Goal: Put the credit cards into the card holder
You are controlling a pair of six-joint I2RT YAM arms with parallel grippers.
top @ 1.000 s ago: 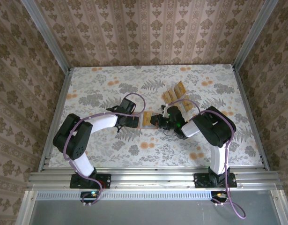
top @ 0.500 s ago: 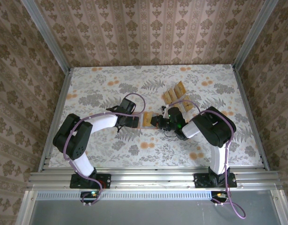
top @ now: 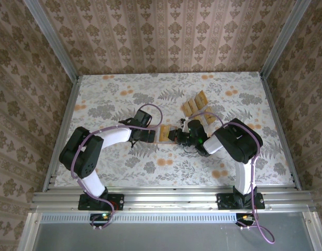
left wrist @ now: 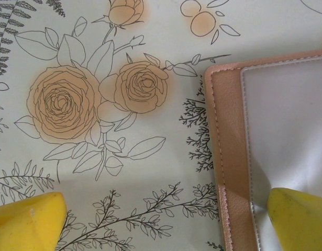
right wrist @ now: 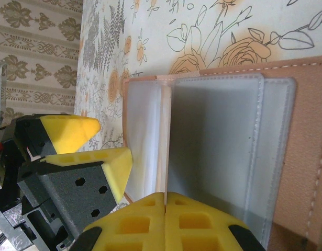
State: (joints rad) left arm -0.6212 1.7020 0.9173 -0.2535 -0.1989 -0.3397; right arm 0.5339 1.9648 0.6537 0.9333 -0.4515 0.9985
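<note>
On the bench (left wrist: 98, 172) the right end effector (right wrist: 165, 201) clamps a credit card (right wrist: 164, 136) edge-on at the pocket of the card holder (right wrist: 307, 130), which the wide-open left end effector (left wrist: 163, 217) appears to steady; next, a straight push in.

I count one card holder (left wrist: 226, 157), one credit card (right wrist: 162, 146) edge-on, about four more cards (top: 195, 106) behind, a left hand (left wrist: 163, 219), a right hand (right wrist: 165, 197).
</note>
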